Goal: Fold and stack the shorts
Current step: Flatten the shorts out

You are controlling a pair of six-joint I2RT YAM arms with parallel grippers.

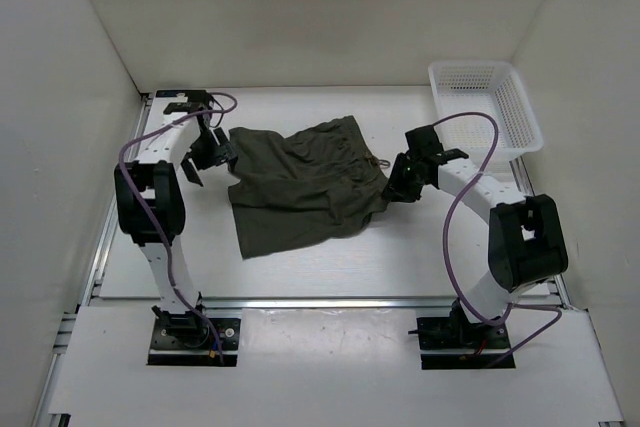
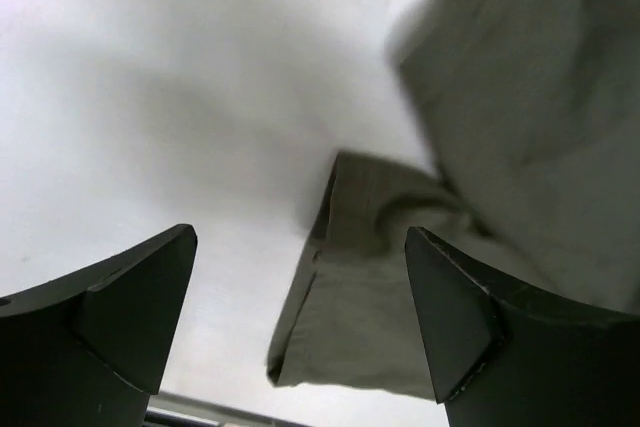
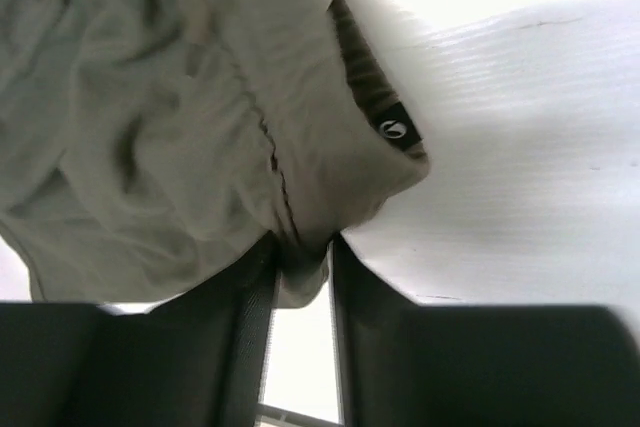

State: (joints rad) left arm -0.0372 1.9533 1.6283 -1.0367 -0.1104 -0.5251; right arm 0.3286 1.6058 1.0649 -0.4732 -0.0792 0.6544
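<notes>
One white plastic basket (image 1: 487, 107), its walls a lattice of small holes, sits in the upper right of the overhead view, well apart from the shorts (image 1: 300, 187). These lie loosely spread and wrinkled at the middle of the surface (image 1: 330, 267). They are a soft, matte, dark olive cloth, gathered at the waistband on the right side, where a thin cord (image 1: 375, 162) trails out onto the white. Two arms flank the cloth, each with a purple cable (image 1: 455, 217) looping over it. The left hand (image 1: 208, 165) sits at the shorts' upper left corner and the right hand (image 1: 392, 187) at the waistband edge. From the left wrist, the left hand (image 2: 300, 237) is spread wide and grips nothing. Its dark wedge-shaped fingers (image 2: 140, 307) fill the lower corners of the frame, and a doubled, folded edge of the shorts (image 2: 350, 307) lies just beyond them. From the right wrist, the right hand (image 3: 300, 317) has its fingers (image 3: 240, 337) a narrow way apart. A fold of the shorts (image 3: 180, 117) hangs down between their tips; I cannot tell whether they pinch it or only flank it. A small dark label (image 3: 393, 127) with a white mark is sewn at the waistband's right edge in that view. The surface is smooth, white and faintly ribbed up close, bordered along its lower edge by a metal rail (image 1: 330, 304). Plain white walls (image 1: 300, 7) close it in at the top, left and right of the overhead view.
</notes>
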